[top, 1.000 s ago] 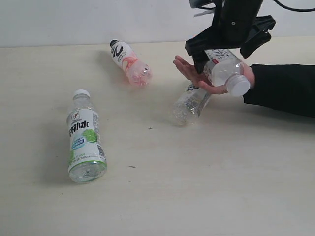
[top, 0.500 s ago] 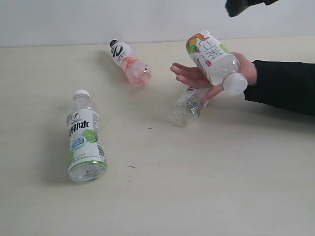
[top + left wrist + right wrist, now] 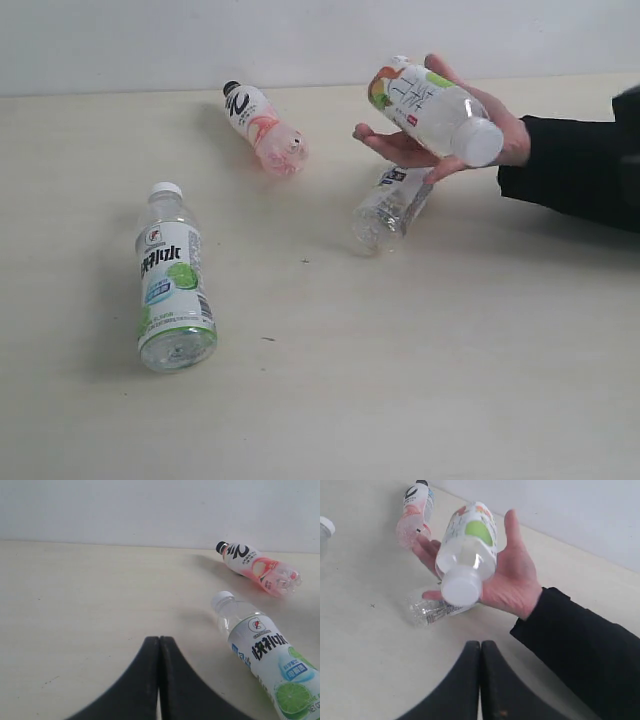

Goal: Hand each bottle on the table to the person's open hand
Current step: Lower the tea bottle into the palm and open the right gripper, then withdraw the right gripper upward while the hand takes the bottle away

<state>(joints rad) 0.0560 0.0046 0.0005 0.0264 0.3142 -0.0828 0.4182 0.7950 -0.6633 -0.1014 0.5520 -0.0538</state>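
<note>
The fruit-label bottle (image 3: 430, 108) (image 3: 468, 555) lies in the person's open hand (image 3: 405, 150) (image 3: 512, 580), palm up above the table (image 3: 400, 360). Below the hand lies the plain clear bottle (image 3: 388, 207) (image 3: 432, 610) on its side. The pinkish bottle with black cap (image 3: 264, 128) (image 3: 257, 567) (image 3: 415, 512) lies at the back. The green-lime bottle (image 3: 172, 280) (image 3: 267, 660) lies at the front left. My left gripper (image 3: 159, 639) is shut and empty, beside the green-lime bottle. My right gripper (image 3: 481, 643) is shut and empty, drawn back from the hand. Only part of my right gripper shows in the exterior view, at the right edge.
The person's black sleeve (image 3: 575, 170) (image 3: 585, 655) reaches in from the right. A pale wall (image 3: 300, 40) closes the far side of the table.
My right gripper let go of the fruit-label bottle and rose and drew back to the right edge of the exterior view. The person's hand now carries that bottle and has lifted it a little.
</note>
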